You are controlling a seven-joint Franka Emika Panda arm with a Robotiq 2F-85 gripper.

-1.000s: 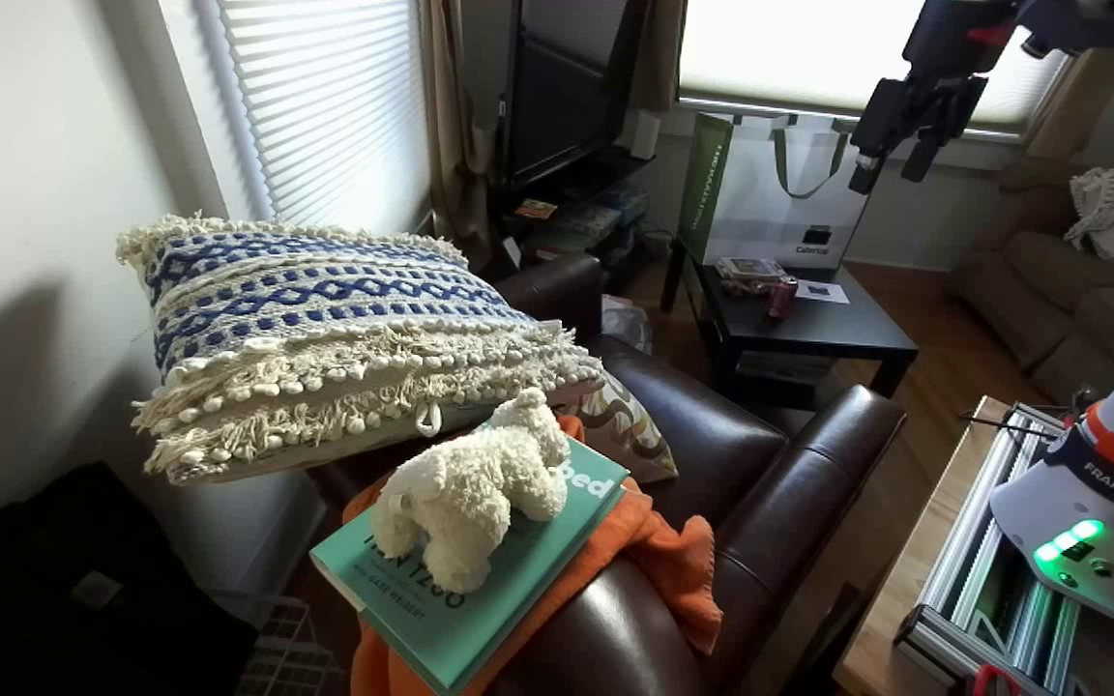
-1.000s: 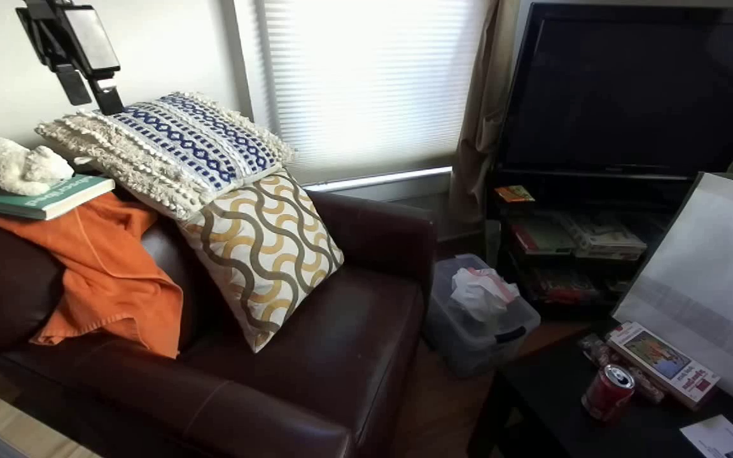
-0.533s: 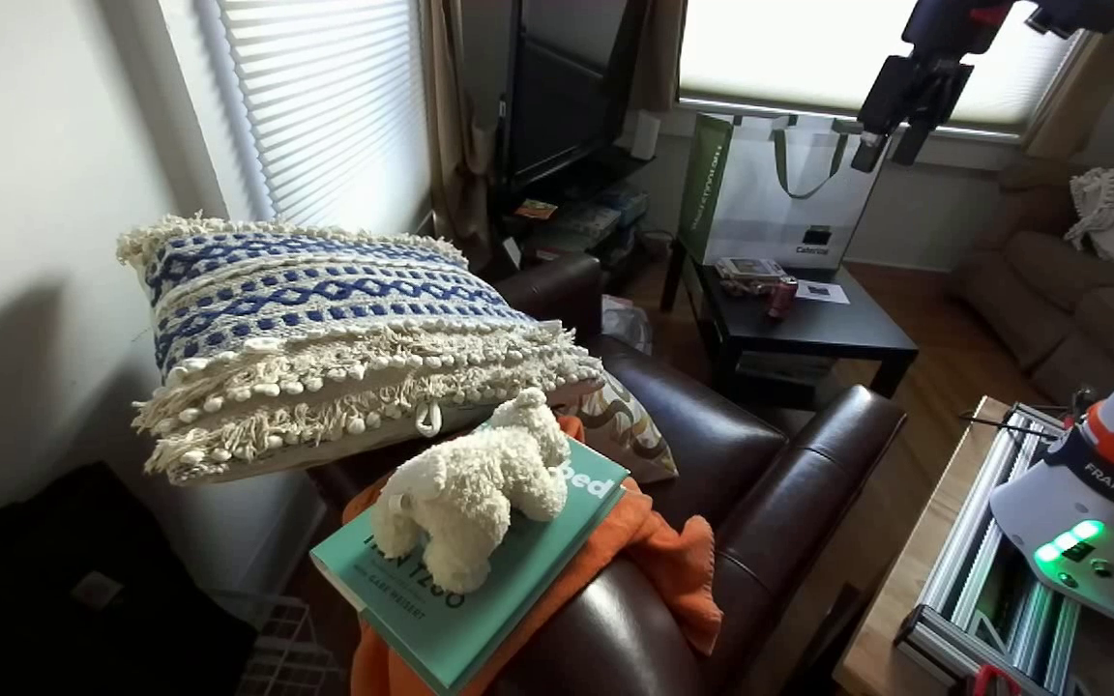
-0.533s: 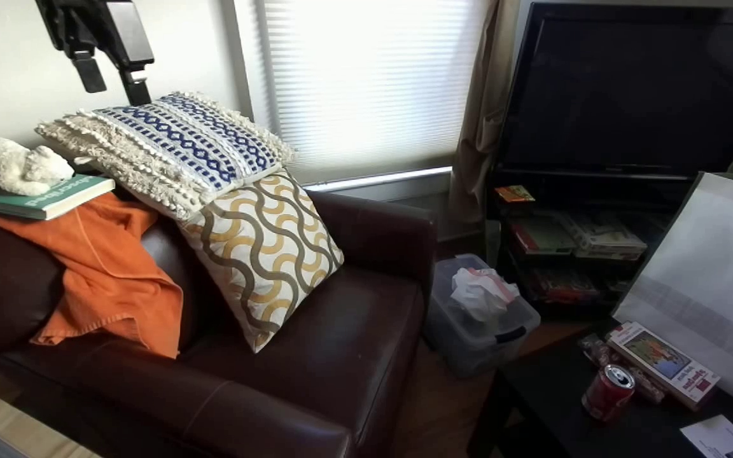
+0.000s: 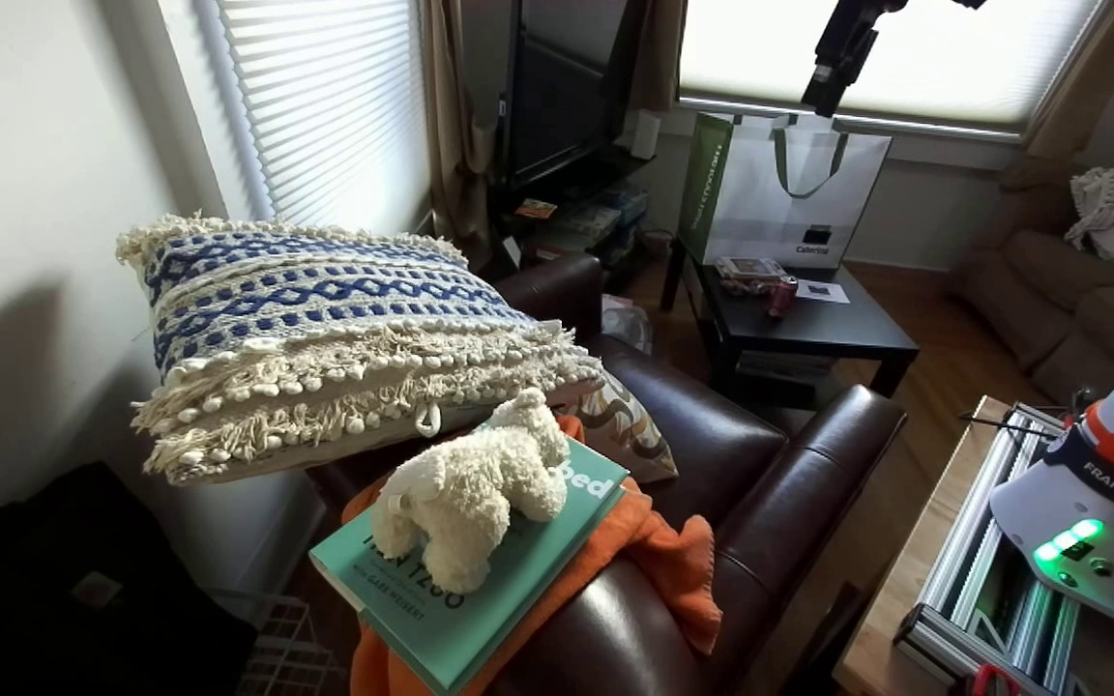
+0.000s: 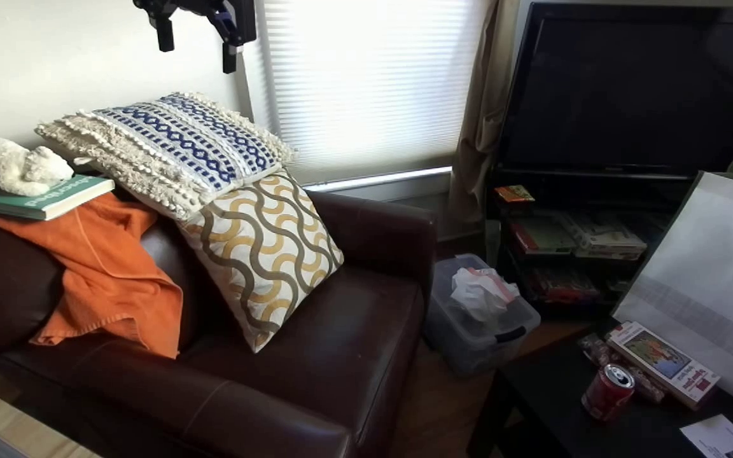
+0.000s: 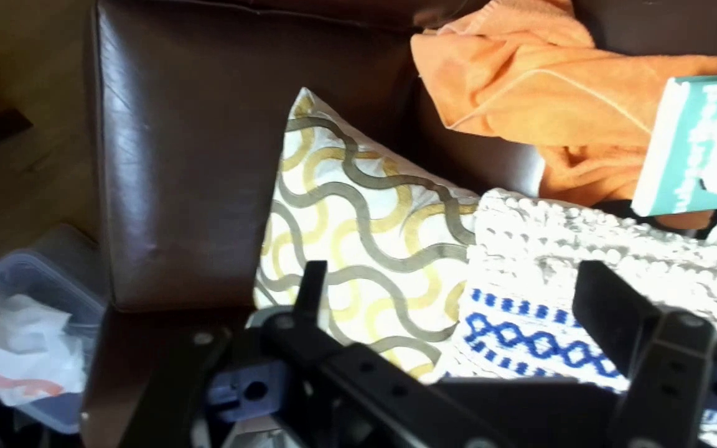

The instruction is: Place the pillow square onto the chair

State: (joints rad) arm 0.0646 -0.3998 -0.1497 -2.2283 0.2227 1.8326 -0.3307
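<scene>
- Hovering at twelve o'clock of the navy-and-cream pillow [image 6: 175, 140] in an exterior view, apart from it, the gripper [image 6: 197, 60] stands spread wide, grasping nothing.
- The pillow lies tilted, high at the back of the chair [image 6: 315, 331], overlapping the upper end of a wavy-patterned cushion [image 6: 271, 261]; what else bears it is hidden.
- The step in hand looks like the approach before a grasp. Next calls, I judge, for lowering onto an edge, pinching it firmly, then lifting and carrying toward five o'clock, over the seat [image 6: 325, 359].
- Chiefly in the way is that cushion, also at five o'clock, leaning over part of the seat: the pillow could end up askew against it.
- At nine o'clock, near the pillow, a white plush toy [image 6: 20, 168] rests on a green book [image 6: 77, 192], with an orange cloth [image 6: 112, 273] at seven o'clock; a low sideways drag could topple the toy.
- Farther off, a clear bin [image 6: 465, 350] stands at four o'clock, a dark television [image 6: 634, 95] at three.
</scene>
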